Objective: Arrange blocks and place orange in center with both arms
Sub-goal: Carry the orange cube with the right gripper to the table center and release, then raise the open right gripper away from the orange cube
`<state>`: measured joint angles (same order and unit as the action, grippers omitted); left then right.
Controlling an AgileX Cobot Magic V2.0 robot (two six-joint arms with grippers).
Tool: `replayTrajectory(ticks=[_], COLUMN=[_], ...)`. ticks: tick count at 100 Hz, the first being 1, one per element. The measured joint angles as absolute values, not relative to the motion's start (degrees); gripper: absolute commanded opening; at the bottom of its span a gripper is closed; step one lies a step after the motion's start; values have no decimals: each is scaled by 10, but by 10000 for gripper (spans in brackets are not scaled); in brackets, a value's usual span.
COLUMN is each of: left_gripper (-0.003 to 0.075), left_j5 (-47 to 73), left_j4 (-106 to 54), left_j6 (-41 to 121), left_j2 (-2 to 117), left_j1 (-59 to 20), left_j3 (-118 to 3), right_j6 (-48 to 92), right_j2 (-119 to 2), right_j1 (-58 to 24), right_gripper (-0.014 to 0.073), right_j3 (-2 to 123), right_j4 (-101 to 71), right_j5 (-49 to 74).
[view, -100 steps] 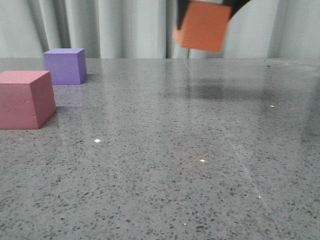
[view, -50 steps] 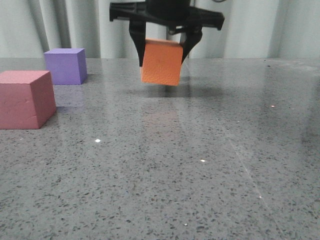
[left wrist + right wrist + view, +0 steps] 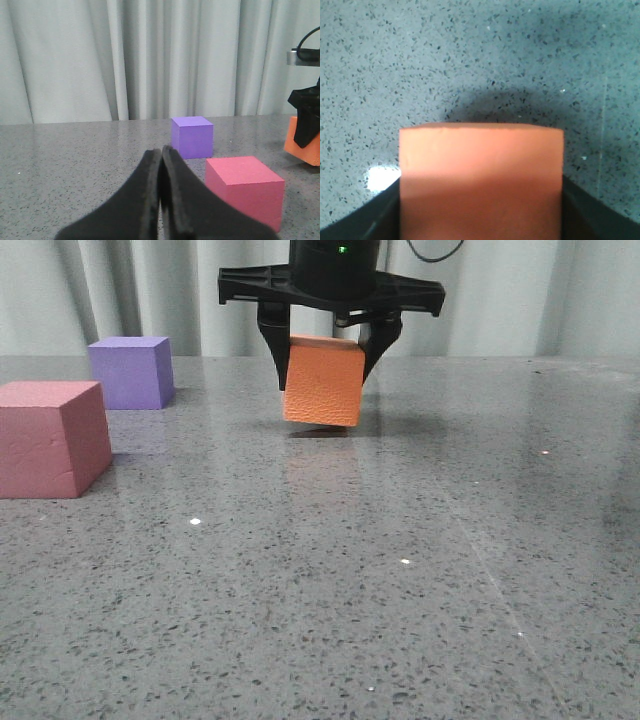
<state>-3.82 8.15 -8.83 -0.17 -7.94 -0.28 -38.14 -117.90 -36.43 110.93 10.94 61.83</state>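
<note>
Lowered since before, orange cube (image 3: 323, 381) hangs tilted between right fingers (image 3: 276, 350).

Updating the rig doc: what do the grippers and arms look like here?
Right gripper: matte black, wide flat crossbar, two angular tapering fingers; a green light and a black cable above it. Left gripper: two black, smooth, curved fingers. No markings visible.

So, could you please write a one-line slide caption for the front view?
Right gripper holds the orange cube just above the table, right of the pink-red cube and purple cube.
</note>
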Motion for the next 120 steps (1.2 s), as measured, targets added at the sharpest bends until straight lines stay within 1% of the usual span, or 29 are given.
replayTrajectory(ticks=[12,22,48,66,76,106,120], left_gripper=[-19,-19,-19,-19,-19,-19,-19], left_j5=[-38,-38,-38,-38,-38,-38,-38], left_j4=[82,82,82,82,82,82,82], left_j6=[-88,-88,-88,-88,-88,-88,-88], left_j2=[-2,-2,-2,-2,-2,-2,-2], left_j1=[-79,-79,-79,-79,-79,-79,-79], left_j3=[-3,-3,-3,-3,-3,-3,-3], right_j6=[-381,-381,-381,-381,-377,-289,-264], right_j2=[-1180,-1180,-1180,-1155,-1120,-978,-908], right_j1=[-364,-364,-364,-364,-364,-364,-364], right_gripper=[604,655,656,656,656,654,654], right_j3=[1109,1109,1111,1122,1131,1136,1103], right_j4=[108,107,103,121,149,203,219], right_j5=[618,618,619,624,627,649,651])
